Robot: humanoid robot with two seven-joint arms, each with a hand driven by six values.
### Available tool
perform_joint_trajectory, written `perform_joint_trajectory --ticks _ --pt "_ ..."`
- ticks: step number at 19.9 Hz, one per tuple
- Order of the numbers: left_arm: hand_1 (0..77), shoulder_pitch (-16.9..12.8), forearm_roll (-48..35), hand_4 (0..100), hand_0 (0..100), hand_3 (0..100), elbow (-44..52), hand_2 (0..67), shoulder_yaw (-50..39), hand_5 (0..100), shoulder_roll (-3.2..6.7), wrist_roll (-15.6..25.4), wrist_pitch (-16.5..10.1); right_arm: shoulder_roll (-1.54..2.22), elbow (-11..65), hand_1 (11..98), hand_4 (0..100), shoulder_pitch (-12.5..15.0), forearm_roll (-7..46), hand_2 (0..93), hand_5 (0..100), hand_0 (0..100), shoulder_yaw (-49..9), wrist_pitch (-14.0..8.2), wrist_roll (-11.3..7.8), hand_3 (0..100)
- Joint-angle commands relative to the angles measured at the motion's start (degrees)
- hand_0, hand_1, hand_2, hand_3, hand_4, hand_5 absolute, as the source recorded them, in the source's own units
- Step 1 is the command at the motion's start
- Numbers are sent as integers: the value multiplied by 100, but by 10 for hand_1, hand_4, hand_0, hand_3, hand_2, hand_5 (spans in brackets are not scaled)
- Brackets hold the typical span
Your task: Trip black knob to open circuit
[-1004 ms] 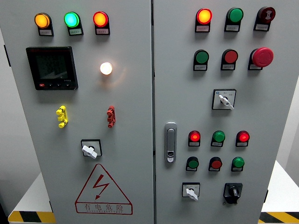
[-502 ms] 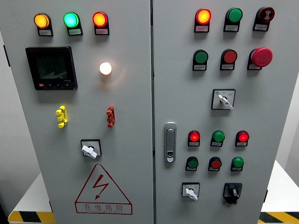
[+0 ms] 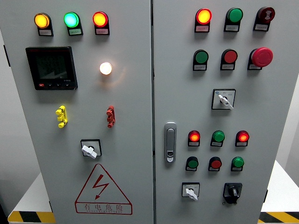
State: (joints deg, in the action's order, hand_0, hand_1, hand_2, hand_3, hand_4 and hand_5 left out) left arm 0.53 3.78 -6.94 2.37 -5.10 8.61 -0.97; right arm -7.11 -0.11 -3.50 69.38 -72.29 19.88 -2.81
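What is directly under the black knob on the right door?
Under the black knob only bare grey right door shows, down to the picture's bottom edge. What is inside the cabinet stays hidden, since the doors are shut. No hand is in view.

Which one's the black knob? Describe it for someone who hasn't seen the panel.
Take the right door and go to its bottom right corner. The black knob sits there, right of a white-handled switch; it's the only all-black rotary knob.

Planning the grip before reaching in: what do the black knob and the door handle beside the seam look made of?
Black knob: seemingly moulded plastic, dull black with only faint highlights. Door handle: likely metal or chromed plastic, silvery with bright reflections. No hand is in view.
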Motion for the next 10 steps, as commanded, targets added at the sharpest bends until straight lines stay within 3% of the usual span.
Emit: perform_joint_trajectory --ticks 1,10 --pt "30 0 0 66 0 213 0 129 0 15 0 0 0 -10 606 362 121 103 470 36 244 644 -189 -19 17 163" --pt "30 0 0 66 0 213 0 129 0 15 0 0 0 -10 2400 381 137 262 1736 37 253 631 -1489 -80 -1 195"
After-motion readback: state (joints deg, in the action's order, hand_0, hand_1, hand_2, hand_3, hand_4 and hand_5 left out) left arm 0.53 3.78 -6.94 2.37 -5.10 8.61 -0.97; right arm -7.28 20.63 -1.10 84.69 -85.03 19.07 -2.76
